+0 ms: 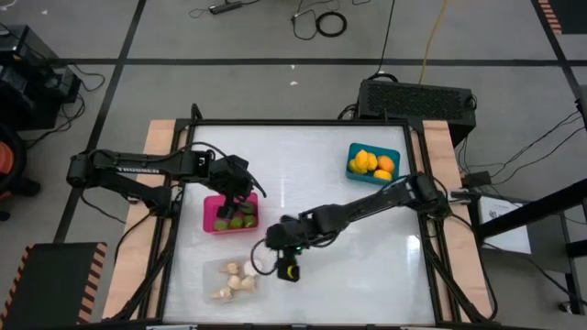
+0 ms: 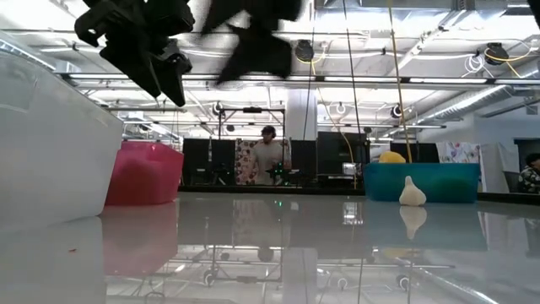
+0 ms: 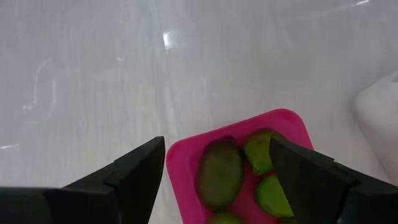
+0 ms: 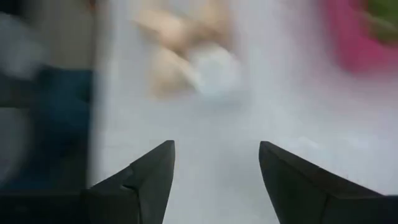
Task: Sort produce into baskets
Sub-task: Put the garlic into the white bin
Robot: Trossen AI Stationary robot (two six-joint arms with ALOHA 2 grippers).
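1. High view: I take the magenta basket (image 1: 216, 216) as my landmark. It holds olive-green fruits (image 1: 242, 218). The left gripper (image 1: 235, 201) hangs directly over it. The clear basket (image 1: 213, 272) sits just beside it toward the table's front edge and holds garlic bulbs (image 1: 240, 281). The teal basket (image 1: 373, 150), well apart on the far right, holds yellow-orange fruits (image 1: 371, 163). The right gripper (image 1: 292, 267) hovers near the magenta basket's right front corner, beside the clear basket.

2. Low view: I see the magenta basket (image 2: 143, 173) at left. One loose garlic bulb (image 2: 412, 193) stands on the table before the teal basket (image 2: 422, 181).

3. Left wrist view: the fingers (image 3: 134, 177) are spread, empty, above the magenta basket (image 3: 186, 165) and its green fruits (image 3: 219, 174).

4. Right wrist view: the fingers (image 4: 149, 174) are spread, holding nothing; the blurred garlic bulbs (image 4: 180, 40) lie ahead.
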